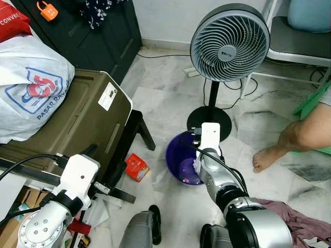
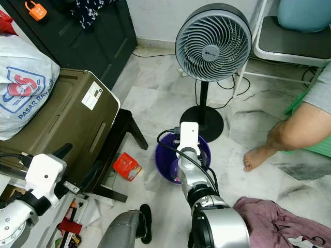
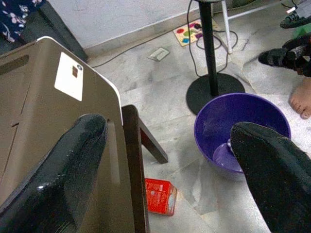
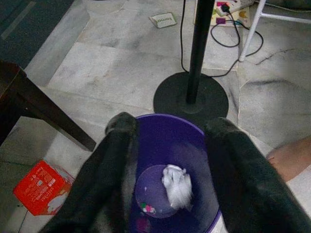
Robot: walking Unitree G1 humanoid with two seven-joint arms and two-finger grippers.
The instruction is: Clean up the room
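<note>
A purple bin (image 1: 176, 155) stands on the marble floor in front of the fan base. Inside it lies a crumpled white tissue (image 4: 177, 187) with a few small scraps. My right gripper (image 4: 172, 124) hangs just above the bin's mouth, open, with nothing between its fingers. A red box (image 1: 136, 167) lies on the floor left of the bin, beside the dark stool leg. My left gripper (image 3: 170, 131) is low at the left by the suitcase edge, open and empty, facing the bin (image 3: 240, 128) and red box (image 3: 160, 195).
A standing fan (image 1: 229, 41) rises right behind the bin, cables trailing past it. An olive suitcase (image 1: 77, 119) with a plastic bag (image 1: 31, 93) on it fills the left. A person's bare leg (image 1: 302, 133) is at right. A pinkish cloth (image 1: 302, 225) lies at lower right.
</note>
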